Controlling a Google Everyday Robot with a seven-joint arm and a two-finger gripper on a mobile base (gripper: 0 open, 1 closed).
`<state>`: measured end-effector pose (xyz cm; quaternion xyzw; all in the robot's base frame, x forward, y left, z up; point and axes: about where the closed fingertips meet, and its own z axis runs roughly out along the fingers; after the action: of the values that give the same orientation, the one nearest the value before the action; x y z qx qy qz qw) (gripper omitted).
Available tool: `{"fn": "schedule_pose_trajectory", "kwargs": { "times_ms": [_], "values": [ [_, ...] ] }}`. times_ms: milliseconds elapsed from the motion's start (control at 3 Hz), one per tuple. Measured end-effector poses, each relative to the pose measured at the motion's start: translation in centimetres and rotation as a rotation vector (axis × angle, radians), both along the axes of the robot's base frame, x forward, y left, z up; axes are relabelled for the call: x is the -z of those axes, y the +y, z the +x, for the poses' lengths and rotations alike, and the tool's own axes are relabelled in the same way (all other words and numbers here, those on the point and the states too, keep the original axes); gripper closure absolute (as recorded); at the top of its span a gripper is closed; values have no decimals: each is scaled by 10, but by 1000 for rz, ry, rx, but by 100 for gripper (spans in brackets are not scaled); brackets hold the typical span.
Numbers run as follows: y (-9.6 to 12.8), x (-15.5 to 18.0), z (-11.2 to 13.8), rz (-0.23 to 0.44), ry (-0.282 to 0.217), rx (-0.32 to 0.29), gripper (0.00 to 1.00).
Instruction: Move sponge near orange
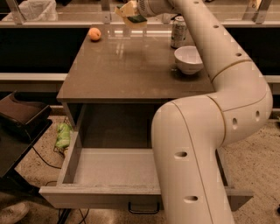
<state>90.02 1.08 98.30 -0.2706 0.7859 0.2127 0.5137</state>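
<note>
Though half-hidden, the pincer [136, 12] clamps the sponge [129, 10] above the table's [131, 74] rear.

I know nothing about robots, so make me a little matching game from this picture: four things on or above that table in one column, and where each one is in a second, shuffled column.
Things
1. sponge
2. orange
3. bowl
4. can

Places
A. far left corner of the table
B. right side of the table, in front of the can
C. far right of the table, by the back edge
D. in the air above the table's back edge, gripped by the end effector

Pairs: 1-D, 2-A, 3-B, 4-C
</note>
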Motion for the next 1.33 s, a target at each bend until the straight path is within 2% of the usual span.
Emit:
{"fn": "schedule_pose_trajectory", "kwargs": {
  "times_ms": [667, 1000, 1333],
  "values": [
    [48, 33, 35, 4, -13, 12, 100],
    [71, 56, 45, -51, -1, 21, 100],
    [78, 77, 54, -144, 11, 57, 100]
  ]
}}
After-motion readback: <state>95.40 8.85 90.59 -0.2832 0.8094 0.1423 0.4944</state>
